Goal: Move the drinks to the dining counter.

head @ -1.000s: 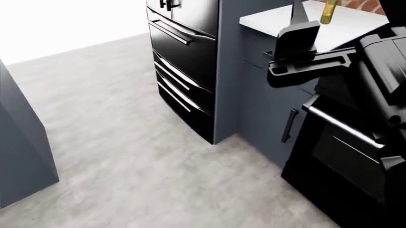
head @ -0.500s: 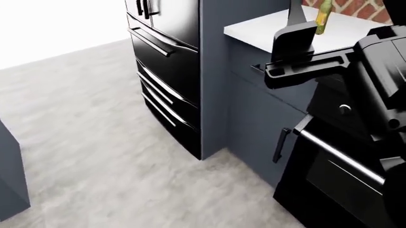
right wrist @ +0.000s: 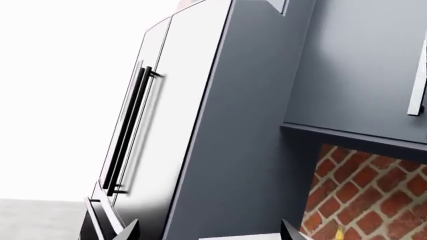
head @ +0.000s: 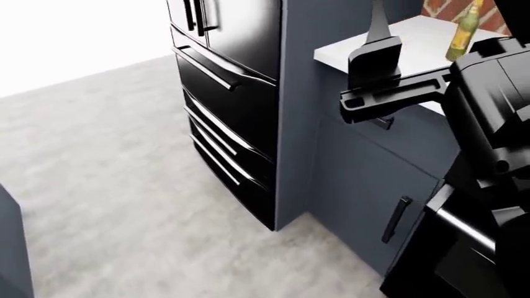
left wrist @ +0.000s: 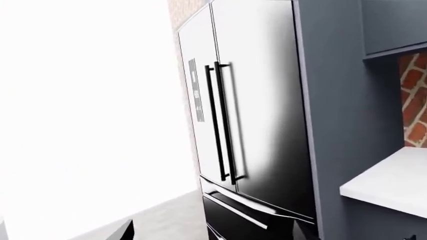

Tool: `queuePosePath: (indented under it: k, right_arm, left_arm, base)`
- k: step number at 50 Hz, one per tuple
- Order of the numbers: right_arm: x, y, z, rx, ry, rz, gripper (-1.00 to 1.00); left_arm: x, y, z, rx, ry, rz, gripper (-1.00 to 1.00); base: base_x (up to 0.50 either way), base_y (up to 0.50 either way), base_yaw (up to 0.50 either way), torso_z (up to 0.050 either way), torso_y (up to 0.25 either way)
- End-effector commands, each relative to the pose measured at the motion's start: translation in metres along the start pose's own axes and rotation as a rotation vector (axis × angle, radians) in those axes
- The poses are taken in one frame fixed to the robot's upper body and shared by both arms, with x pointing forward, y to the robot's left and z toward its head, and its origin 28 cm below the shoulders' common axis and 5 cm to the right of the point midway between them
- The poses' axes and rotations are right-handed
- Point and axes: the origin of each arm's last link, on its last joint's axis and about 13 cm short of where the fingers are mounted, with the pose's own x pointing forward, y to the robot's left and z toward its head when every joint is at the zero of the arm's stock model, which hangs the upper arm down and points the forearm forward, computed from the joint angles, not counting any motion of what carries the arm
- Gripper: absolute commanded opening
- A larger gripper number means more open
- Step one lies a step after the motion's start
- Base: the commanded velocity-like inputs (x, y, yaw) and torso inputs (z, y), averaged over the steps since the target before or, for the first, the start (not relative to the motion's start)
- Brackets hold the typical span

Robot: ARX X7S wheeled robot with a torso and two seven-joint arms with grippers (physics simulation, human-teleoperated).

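Note:
The slim olive-green bottle (head: 461, 31) stands upright on the white worktop (head: 414, 37) against a brick wall, at the head view's upper right. A yellowish tip (right wrist: 340, 232) shows by the bricks in the right wrist view. The brown bottle, the juice carton and the dining counter's top are out of view. My left gripper (left wrist: 213, 235) is open and empty, facing the black fridge (left wrist: 253, 125). My right gripper (right wrist: 209, 232) is open and empty, facing the grey fridge side panel (right wrist: 247, 125). One black arm with its gripper (head: 377, 37) reaches in front of the worktop, short of the bottle.
The black fridge (head: 232, 81) with drawer handles stands left of a grey-blue base cabinet (head: 364, 167). A black stove front (head: 463, 248) is at the lower right. A dark grey-blue corner (head: 10, 248) shows at the lower left. Pale grey floor (head: 124, 186) lies between.
The head view has swung: the worktop and green bottle shifted right, the grey-blue block at the left slid nearly out of view. The arm keeps its pose.

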Motion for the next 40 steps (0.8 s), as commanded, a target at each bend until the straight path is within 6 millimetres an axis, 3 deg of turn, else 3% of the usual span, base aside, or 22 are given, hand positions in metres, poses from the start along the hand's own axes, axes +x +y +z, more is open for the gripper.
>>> queuePosePath:
  k: [1, 40]
  right_arm:
    - [-0.0005, 0.0002, 0.0003, 0.001, -0.001, 0.001, 1.00]
    - [-0.0002, -0.0011, 0.0016, 0.037, -0.015, -0.005, 1.00]
  left_arm:
    - [0.0000, 0.0002, -0.0007, -0.001, 0.001, 0.003, 1.00]
    - [0.0005, 0.0002, -0.0013, -0.002, 0.006, 0.000, 1.00]
  base:
    - [-0.04, 0.53, 0.00, 0.000, 0.000]
    - [0.37, 0.34, 0.00, 0.000, 0.002]
